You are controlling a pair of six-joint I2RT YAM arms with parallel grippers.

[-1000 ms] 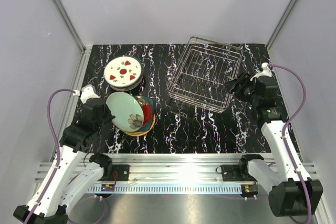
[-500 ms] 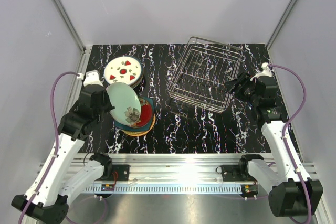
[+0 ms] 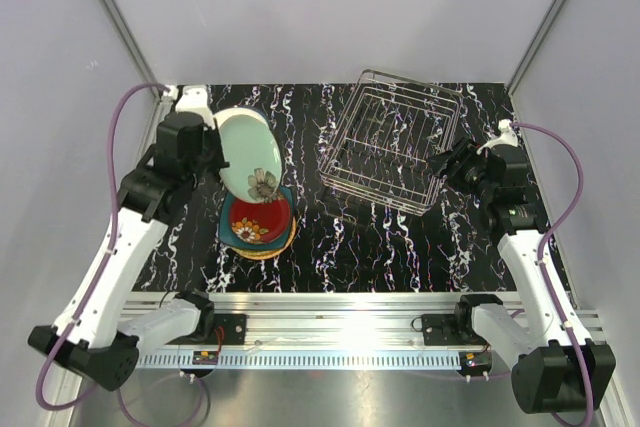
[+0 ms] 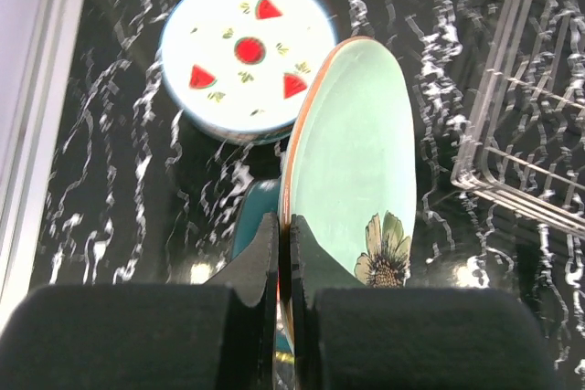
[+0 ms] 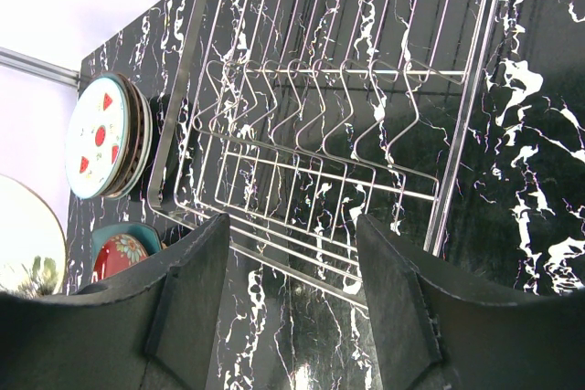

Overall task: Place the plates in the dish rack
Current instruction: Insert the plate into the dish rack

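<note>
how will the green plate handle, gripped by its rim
Probably stiff: the plate stands edge-on with no sag, pinched only at the rim by the left gripper. Its glossy glaze suggests it could slip or pivot, and chip if knocked.

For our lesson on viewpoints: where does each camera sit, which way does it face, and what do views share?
Top: overhead behind the bases, looking down at the table; both arms show.
Left wrist: faces the green plate pinched in its fingers.
Right wrist: faces the rack between open fingers.
Shared: both wrist views show the watermelon plate.
</note>
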